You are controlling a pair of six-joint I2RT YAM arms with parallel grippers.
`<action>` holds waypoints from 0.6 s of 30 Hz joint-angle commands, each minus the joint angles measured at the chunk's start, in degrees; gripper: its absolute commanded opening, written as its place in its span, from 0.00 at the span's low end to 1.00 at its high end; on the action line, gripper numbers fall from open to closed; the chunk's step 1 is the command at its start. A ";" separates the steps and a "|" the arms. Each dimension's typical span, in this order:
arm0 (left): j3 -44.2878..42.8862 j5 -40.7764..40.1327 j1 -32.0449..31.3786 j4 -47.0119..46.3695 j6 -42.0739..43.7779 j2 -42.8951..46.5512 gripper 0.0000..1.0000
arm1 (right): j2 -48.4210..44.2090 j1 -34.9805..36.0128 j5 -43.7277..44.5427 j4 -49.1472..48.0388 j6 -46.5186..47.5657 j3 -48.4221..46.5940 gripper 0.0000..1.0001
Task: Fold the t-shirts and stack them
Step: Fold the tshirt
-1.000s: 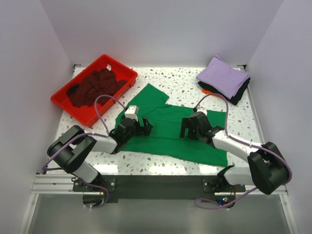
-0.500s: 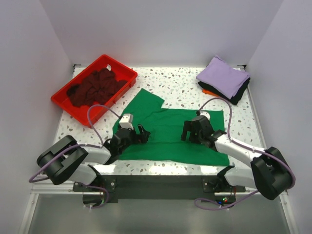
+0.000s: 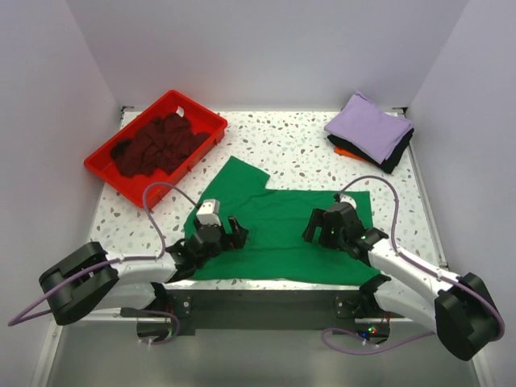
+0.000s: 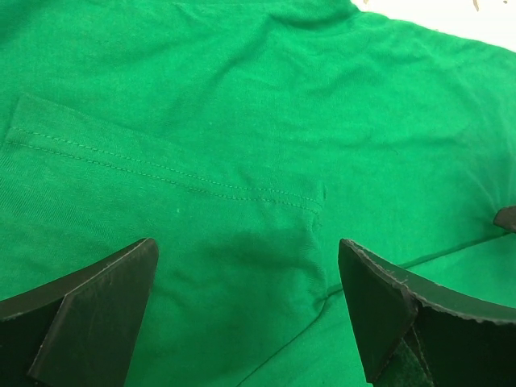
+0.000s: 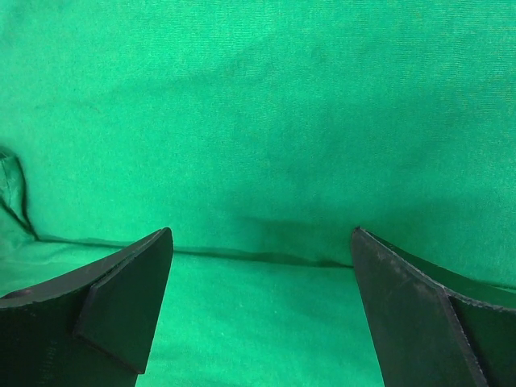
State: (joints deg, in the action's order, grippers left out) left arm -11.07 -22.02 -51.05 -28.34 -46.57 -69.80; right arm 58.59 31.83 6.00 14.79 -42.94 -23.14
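The bright green t-shirt point(image 3: 278, 222) lies spread flat near the table's front edge, one sleeve pointing to the back. My left gripper point(image 3: 234, 234) is open over its left part. My right gripper point(image 3: 317, 228) is open over its right part. In the left wrist view the green cloth point(image 4: 242, 121) fills the frame, a stitched hem point(image 4: 161, 173) crosses it, and the left gripper point(image 4: 246, 314) holds nothing. In the right wrist view the right gripper point(image 5: 262, 314) stands open just above the green cloth point(image 5: 258, 105), astride a fold edge point(image 5: 258, 256). A dark maroon t-shirt point(image 3: 157, 143) is bunched in the tray.
A red plastic tray point(image 3: 109, 173) stands at the far left. A folded stack sits at the far right corner: a lavender shirt point(image 3: 369, 126) on top, a black one point(image 3: 397, 153) under it, an orange edge point(image 3: 343, 151) showing. White walls close the sides and back.
Both grippers have drawn back toward the near edge, and the green shirt has slid that way with them. Both stay open.
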 commanded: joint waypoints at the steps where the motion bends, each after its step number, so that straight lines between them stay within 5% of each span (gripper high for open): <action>1: 1.32 -3.28 -2.74 15.93 -5.90 0.01 1.00 | -1.80 0.25 -1.69 6.66 -2.59 2.48 0.95; 10: -1.67 -9.61 -9.50 25.96 -11.35 0.89 1.00 | -5.41 0.25 -2.58 8.41 -2.77 2.31 0.95; 18: -11.07 -17.33 -9.60 28.25 -1.88 7.74 1.00 | -8.40 0.24 8.48 17.46 2.85 -9.28 0.96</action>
State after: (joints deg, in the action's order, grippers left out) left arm -17.65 -33.63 -60.45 -4.99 -52.82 -64.62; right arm 51.62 31.88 7.99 27.31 -43.29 -25.67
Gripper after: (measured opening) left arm 0.997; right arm 0.954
